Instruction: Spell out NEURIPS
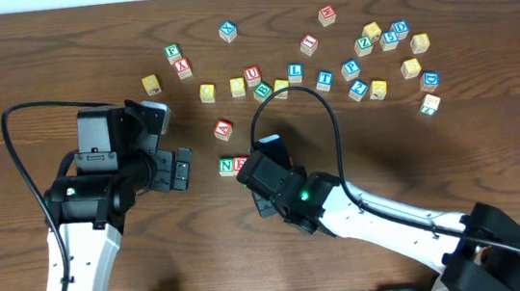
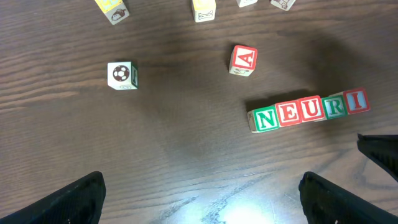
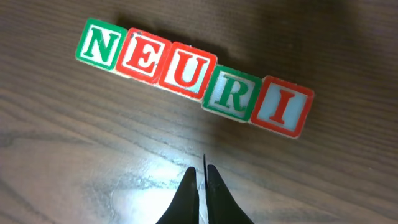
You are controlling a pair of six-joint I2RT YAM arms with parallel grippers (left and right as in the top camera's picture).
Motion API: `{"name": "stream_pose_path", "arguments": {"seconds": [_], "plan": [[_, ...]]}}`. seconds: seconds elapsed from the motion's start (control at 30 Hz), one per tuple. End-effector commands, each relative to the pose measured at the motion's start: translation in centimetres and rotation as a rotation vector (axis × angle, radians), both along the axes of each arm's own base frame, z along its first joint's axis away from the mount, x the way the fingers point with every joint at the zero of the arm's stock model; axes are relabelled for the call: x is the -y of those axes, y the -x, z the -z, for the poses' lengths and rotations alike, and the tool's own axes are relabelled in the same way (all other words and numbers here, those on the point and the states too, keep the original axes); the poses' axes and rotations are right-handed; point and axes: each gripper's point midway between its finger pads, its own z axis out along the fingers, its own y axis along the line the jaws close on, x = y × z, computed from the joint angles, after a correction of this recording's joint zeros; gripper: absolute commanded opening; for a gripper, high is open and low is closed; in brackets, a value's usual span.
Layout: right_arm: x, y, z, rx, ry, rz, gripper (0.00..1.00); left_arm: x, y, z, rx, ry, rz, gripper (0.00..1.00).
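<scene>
**Letters on the wooden cubes**

Five cubes stood touching in a row on the surface (image 3: 74,162), together reading NEURI. The N cube (image 3: 97,43) carried a green letter, the E cube (image 3: 142,58) red, the U cube (image 3: 186,71) red, the R cube (image 3: 231,93) green and the I cube (image 3: 282,107) red. Apart from the row, an A cube (image 2: 244,60) showed a red A. Farther off, an L cube (image 1: 295,71) and a T cube (image 1: 325,79) bore blue letters. Some other scattered cubes were too small to read.

On the table (image 3: 74,162), 5 cubes touch in 1 row: N cube (image 3: 97,42) leftmost, then E cube (image 3: 142,57), U cube (image 3: 186,70), R cube (image 3: 232,93), I cube (image 3: 281,106). The A cube (image 2: 243,60) lies apart behind the row.
</scene>
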Motion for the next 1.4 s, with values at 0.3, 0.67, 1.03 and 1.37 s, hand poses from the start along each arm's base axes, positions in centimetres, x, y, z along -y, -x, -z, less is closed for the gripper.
{"name": "stream_pose_path", "arguments": {"seconds": [0.3, 0.67, 1.03, 1.37], "plan": [[0.7, 0.0, 2.9, -0.028, 0.059, 0.038, 0.01, -0.2, -0.5, -1.0, 0.03, -0.009, -0.004, 0.98], [1.6, -0.6, 4.0, -0.059, 0.071, 0.079, 0.01, -0.2, -0.5, -1.0, 0.03, -0.009, -0.005, 0.98], [1.7, -1.1, 4.1, -0.05, 0.067, 0.091, 0.01, -0.2, -0.5, -1.0, 0.03, -0.009, -0.005, 0.98], [1.8, -1.3, 4.6, -0.044, 0.08, 0.097, 0.01, -0.2, -0.5, -1.0, 0.03, -0.009, -0.005, 0.98]]}}
